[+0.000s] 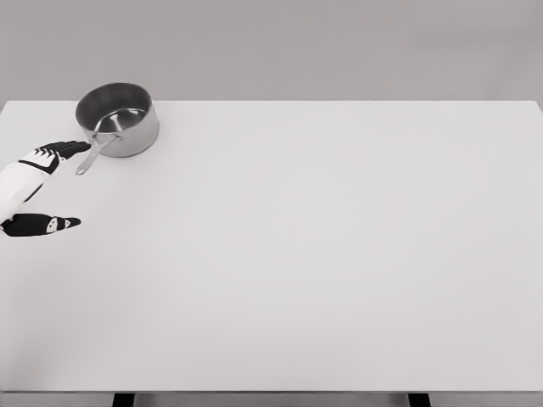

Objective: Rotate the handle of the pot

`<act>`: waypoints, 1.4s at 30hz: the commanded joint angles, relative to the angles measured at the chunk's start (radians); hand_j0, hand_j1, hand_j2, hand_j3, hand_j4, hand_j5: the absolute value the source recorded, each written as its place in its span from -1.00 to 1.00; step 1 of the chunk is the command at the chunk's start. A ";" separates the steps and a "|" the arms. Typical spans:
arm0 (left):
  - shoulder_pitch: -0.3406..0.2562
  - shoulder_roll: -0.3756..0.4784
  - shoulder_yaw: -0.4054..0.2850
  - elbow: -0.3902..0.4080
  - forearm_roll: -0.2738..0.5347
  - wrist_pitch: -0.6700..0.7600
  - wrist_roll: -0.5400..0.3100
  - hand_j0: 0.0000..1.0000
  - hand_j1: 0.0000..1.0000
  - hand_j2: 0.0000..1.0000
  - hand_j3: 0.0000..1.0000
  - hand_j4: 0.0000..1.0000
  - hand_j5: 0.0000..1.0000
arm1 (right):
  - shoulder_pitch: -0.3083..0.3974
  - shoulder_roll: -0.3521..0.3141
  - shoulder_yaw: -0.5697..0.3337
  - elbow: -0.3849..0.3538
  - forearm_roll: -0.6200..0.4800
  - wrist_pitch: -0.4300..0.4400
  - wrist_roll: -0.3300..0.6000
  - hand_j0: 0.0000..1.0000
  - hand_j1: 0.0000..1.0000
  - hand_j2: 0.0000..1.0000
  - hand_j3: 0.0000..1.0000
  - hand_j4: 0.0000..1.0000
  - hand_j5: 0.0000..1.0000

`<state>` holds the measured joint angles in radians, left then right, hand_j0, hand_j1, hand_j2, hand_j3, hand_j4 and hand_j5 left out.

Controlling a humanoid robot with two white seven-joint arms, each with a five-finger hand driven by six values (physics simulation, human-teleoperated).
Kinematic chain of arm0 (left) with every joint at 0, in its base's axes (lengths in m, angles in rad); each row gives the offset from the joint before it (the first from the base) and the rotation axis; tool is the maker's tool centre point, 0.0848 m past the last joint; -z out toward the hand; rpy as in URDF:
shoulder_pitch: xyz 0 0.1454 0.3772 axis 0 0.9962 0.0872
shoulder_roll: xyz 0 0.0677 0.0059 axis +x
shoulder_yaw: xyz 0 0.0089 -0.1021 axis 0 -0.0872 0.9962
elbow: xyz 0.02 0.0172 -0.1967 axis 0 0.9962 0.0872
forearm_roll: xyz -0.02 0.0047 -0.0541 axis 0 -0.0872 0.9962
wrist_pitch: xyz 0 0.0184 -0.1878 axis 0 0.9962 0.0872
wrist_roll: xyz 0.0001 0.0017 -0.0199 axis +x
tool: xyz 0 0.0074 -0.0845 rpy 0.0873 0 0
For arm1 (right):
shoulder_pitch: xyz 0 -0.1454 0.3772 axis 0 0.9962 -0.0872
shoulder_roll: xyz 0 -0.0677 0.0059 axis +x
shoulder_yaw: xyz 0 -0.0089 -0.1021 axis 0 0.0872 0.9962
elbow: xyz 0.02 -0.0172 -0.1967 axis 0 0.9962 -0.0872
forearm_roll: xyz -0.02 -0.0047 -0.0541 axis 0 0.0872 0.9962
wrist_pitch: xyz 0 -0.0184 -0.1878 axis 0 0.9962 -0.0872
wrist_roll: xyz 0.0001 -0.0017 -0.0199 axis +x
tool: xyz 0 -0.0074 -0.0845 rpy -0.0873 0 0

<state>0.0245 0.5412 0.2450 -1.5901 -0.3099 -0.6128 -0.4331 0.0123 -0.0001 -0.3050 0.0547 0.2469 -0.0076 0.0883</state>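
Pot (117, 119) on table's (339, 254) far-left corner

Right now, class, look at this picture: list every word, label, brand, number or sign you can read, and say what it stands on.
There is none to read.
Pot: plain metal, no brand or mark visible, and none on its handle.
Table: bare white, no print.
Left hand: white and black, no lettering visible; its fingers are extended beside the handle.

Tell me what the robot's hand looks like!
Only the left hand shows. It is white on the back, with black fingers and a black thumb that have little white patches at the joints. No cables or sleeves can be seen.
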 commanded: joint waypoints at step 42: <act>-0.150 0.143 -0.274 -0.200 0.377 0.294 -0.178 1.00 1.00 1.00 1.00 1.00 1.00 | 0.000 0.000 0.001 0.001 0.000 0.000 0.001 1.00 1.00 1.00 1.00 1.00 1.00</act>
<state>-0.1258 0.6516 -0.0093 -1.7872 0.0577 -0.3478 -0.6112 0.0123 -0.0001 -0.3044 0.0546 0.2469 -0.0076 0.0888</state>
